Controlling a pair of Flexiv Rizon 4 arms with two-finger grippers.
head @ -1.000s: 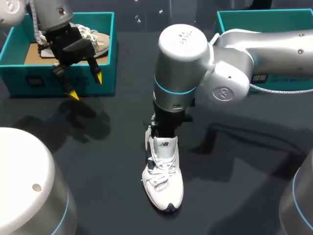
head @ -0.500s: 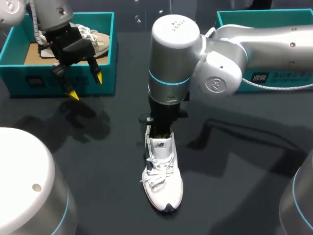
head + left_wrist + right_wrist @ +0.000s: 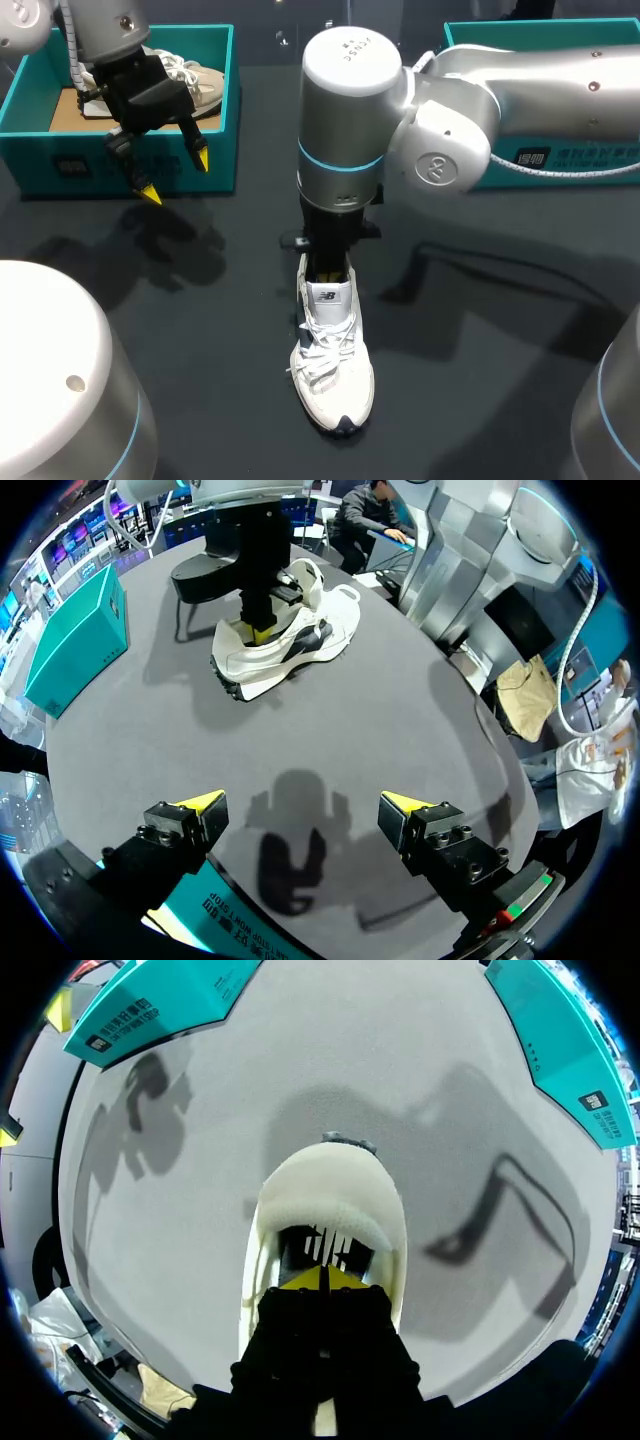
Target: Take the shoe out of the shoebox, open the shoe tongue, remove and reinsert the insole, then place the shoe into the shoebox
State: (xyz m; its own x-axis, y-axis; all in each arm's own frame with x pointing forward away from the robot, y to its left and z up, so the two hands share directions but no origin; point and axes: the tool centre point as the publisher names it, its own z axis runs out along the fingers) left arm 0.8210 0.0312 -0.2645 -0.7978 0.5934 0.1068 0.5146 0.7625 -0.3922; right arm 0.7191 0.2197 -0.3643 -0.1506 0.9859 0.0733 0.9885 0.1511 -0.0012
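Dark tabletop (image 3: 200,300) carries the white shoe (image 3: 333,360) upright on its sole near the middle, toe toward the camera, and everything else is best placed from it. Directly over its heel the right gripper (image 3: 322,1278) reaches down into the opening, yellow tips pressed together behind the tongue. Whether the insole is pinched between them is hidden by the collar. The main risk, as I judge it, is that nothing braces the shoe. A lift from here could drag the whole shoe up or tip it onto its side rather than free the insole. A grip that caught only lining or tongue would slip off. Well away from the shoe, beyond its heel and to its left, the left gripper (image 3: 176,177) hangs with jaws wide apart and empty, too far to steady anything. It hovers in front of a teal shoebox (image 3: 60,165) holding a second shoe (image 3: 195,80). Another teal shoebox (image 3: 449,45) sits beyond the heel to the right, partly behind the right arm (image 3: 345,110), whose bulk blocks the straight path there.
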